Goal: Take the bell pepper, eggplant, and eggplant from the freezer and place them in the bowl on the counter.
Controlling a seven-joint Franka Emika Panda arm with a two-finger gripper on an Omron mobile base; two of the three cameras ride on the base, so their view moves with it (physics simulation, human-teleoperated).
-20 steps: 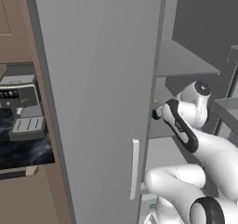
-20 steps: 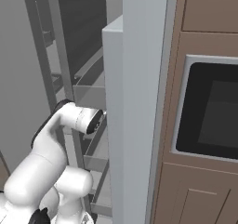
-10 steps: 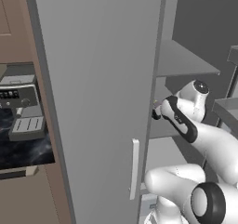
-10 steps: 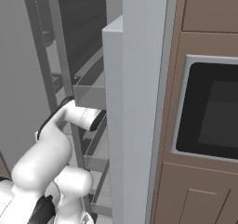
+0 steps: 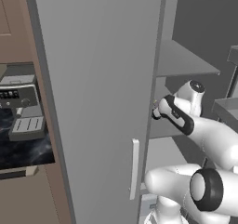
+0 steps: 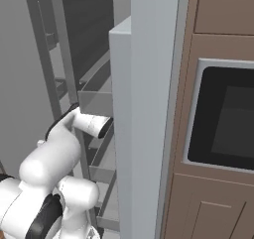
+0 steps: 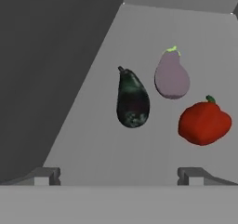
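On the flat grey freezer shelf I see three targets lying apart: a glossy dark, elongated eggplant, a paler mauve pear-shaped eggplant with a green stem just beside it, and a lumpy red bell pepper nearest the right fingertip. None touches another, so each can be taken singly. My gripper hovers short of them, jaws spread wide and empty, presumably to straddle one. The tall grey freezer door stands open; the black marbled counter lies left.
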